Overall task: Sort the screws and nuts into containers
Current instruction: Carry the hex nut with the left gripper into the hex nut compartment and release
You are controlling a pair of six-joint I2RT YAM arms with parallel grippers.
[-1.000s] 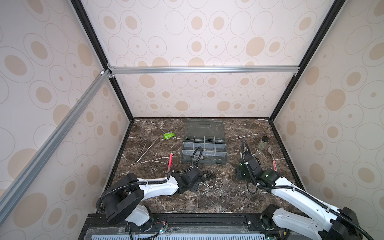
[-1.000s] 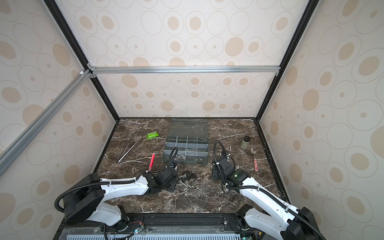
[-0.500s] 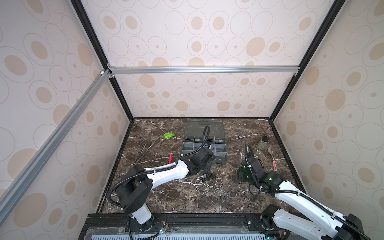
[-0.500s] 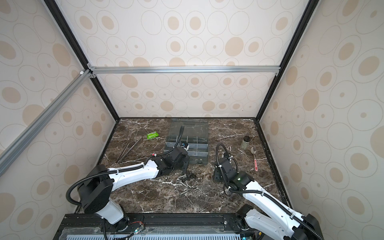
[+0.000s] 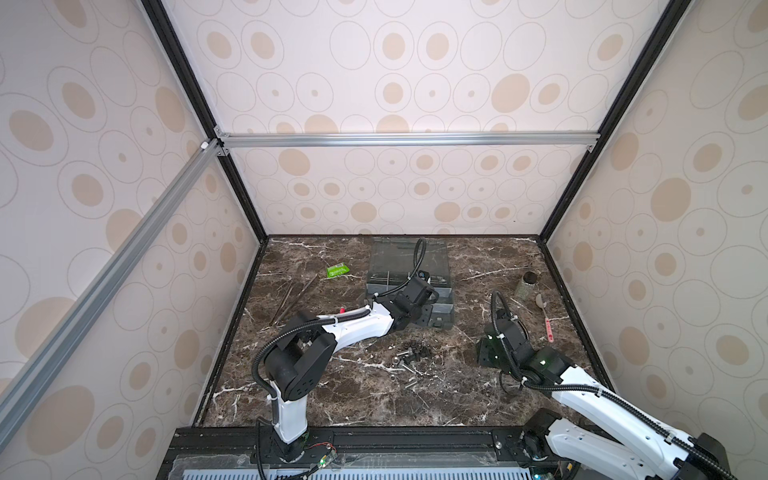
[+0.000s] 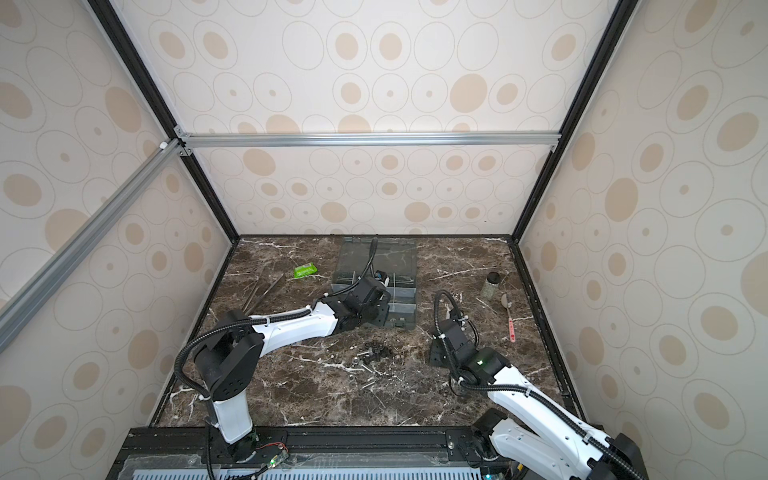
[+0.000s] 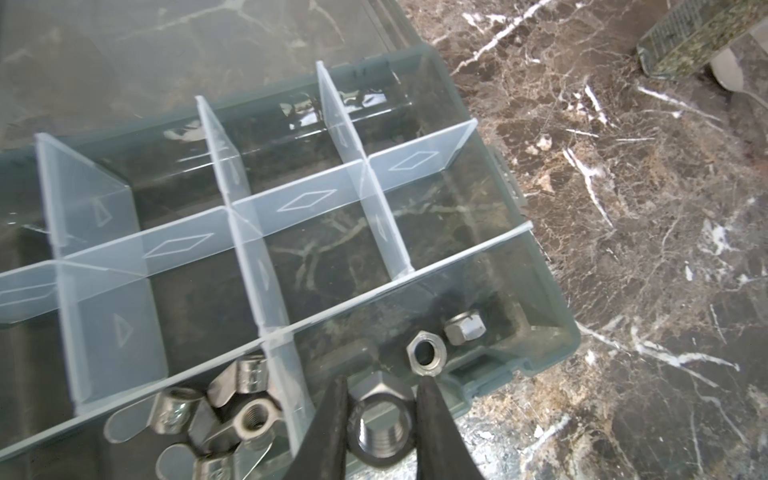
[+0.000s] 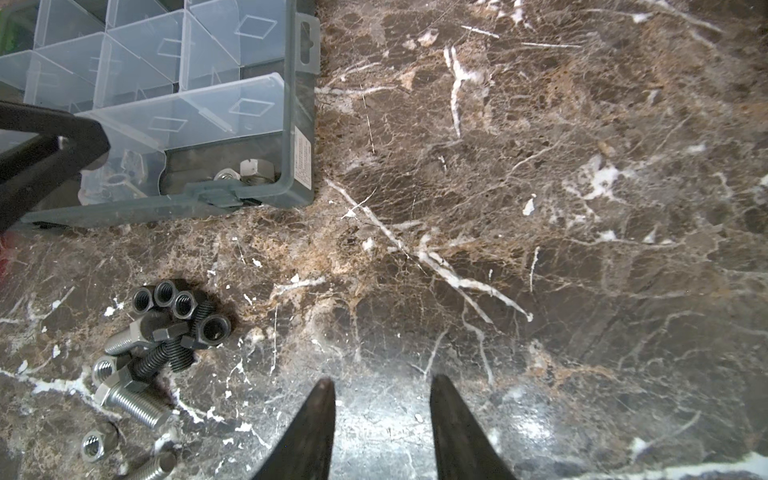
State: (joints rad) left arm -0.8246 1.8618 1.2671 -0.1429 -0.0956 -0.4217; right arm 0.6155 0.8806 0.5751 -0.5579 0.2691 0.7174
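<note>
My left gripper (image 7: 383,378) is shut on a large silver hex nut (image 7: 381,419), held just above the near corner compartment of the grey organiser box (image 7: 552,316). That compartment holds two smaller hex nuts (image 7: 426,353). The one beside it holds wing-shaped nuts (image 7: 232,407). In both top views the left gripper (image 5: 420,319) (image 6: 379,311) is over the box's near row (image 5: 441,309). Loose screws and nuts (image 8: 166,332) lie in a pile (image 5: 411,357) on the marble in front of the box. My right gripper (image 8: 382,384) (image 5: 486,356) stands open over bare marble, to the right of the pile.
The box's open lid (image 5: 409,257) lies flat behind it. Tweezers (image 5: 293,297) and a green packet (image 5: 337,271) are at the back left. A black-capped jar (image 5: 527,284) and a pink-handled spoon (image 5: 542,307) are at the right wall.
My left arm has swung from the pile on the marble back to the box's near row, with the hex nut in its jaws. The right arm has barely shifted.
</note>
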